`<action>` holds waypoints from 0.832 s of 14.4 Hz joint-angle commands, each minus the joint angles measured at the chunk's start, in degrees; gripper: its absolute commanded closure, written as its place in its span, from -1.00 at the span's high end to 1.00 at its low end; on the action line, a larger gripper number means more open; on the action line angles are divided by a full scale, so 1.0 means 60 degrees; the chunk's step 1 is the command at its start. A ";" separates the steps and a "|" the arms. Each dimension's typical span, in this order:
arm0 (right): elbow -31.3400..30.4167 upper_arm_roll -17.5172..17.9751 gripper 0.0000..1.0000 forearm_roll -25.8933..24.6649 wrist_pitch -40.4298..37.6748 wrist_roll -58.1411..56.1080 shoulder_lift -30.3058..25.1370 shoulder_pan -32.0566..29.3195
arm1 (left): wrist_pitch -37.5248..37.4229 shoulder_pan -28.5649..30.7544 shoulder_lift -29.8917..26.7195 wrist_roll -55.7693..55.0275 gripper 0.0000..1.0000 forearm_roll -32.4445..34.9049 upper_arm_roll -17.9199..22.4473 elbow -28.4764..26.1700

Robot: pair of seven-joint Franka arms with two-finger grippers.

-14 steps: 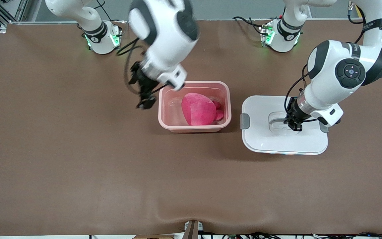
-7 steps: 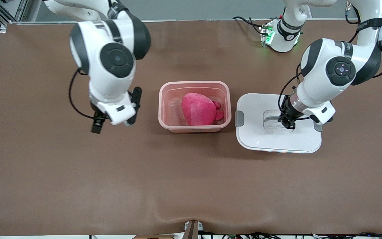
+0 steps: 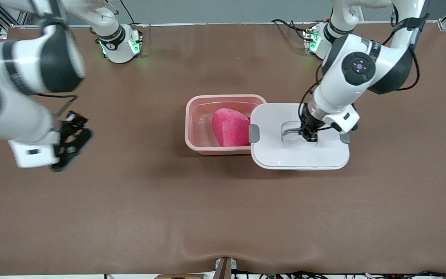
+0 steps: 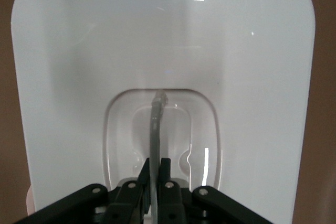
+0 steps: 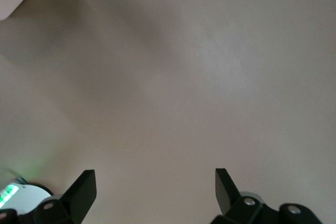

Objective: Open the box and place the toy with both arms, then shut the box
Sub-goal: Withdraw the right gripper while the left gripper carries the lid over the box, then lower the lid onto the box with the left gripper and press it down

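A: Left gripper is clamped on the lid's handle, overlapping the box mid-worktop; toy inside.

B: Centre it squarely before lowering. Right gripper hangs wide open, empty, over the right arm's end.

Lid hides one end of box and part of toy; right gripper motion-blurred; right arm cropped.

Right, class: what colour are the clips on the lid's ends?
Grey clips on the white lid; front view shows them best.
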 commanded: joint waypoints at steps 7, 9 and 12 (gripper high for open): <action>-0.3427 0.0229 1.00 0.0853 0.1005 0.5848 -0.2606 -0.0655 | -0.0017 -0.1137 0.0708 -0.2070 -1.00 0.0115 -0.0135 0.0895; -0.3356 0.0244 1.00 0.0956 0.0816 0.6917 -0.2549 -0.0683 | 0.0027 -0.1488 0.0899 -0.2466 -1.00 0.0144 -0.0121 0.0983; -0.3210 0.0214 1.00 0.1513 0.0947 0.7230 -0.2519 -0.0815 | 0.0100 -0.1913 0.1250 -0.3197 -1.00 0.0421 -0.0121 0.1203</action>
